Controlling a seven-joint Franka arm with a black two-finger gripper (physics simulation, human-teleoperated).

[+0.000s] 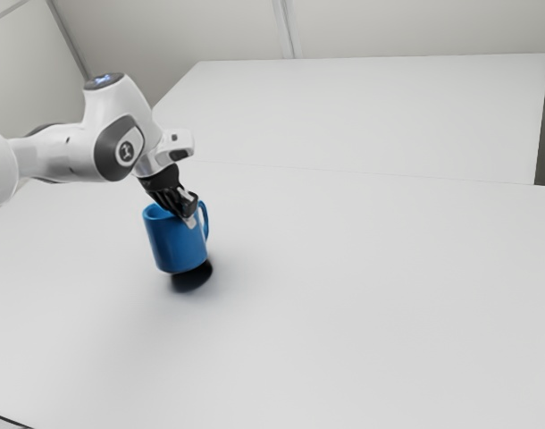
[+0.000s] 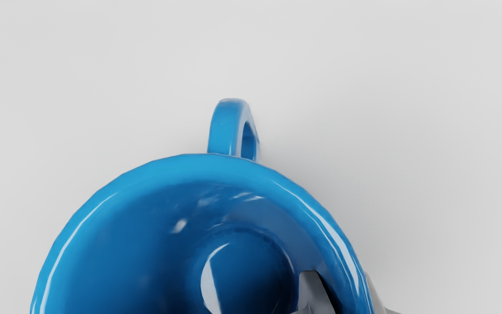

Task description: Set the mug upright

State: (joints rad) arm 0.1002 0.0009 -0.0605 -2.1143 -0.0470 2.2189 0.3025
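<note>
Nearest the camera in the exterior view spreads the near part of the bench (image 1: pixel 281 366), pale and smooth; from the exterior view's left the white arm (image 1: pixel 62 154) reaches in over it, ending in the black gripper (image 1: pixel 185 215), which pinches the wall of the blue mug (image 1: pixel 176 246), one finger (image 2: pixel 314 290) inside the mouth and the other (image 2: pixel 376 292) against the outside; the mug is on the exterior view's left side of the bench, well in from the far edge, mouth up and close to upright, though I cannot tell whether its slight lean is real; the dark shadow (image 1: pixel 192 277) under its base suggests it is held a little above the surface; farther right the handle (image 1: pixel 204 222) stands out from its side, clear of the fingers; the glossy wall looks stiff, probably ceramic, so I judge it moderately heavy, slippery and liable to chip if knocked; the rim wall beside the handle seems a sound hold, gripped firmly and squarely, lest the weight swing the mug.
</note>
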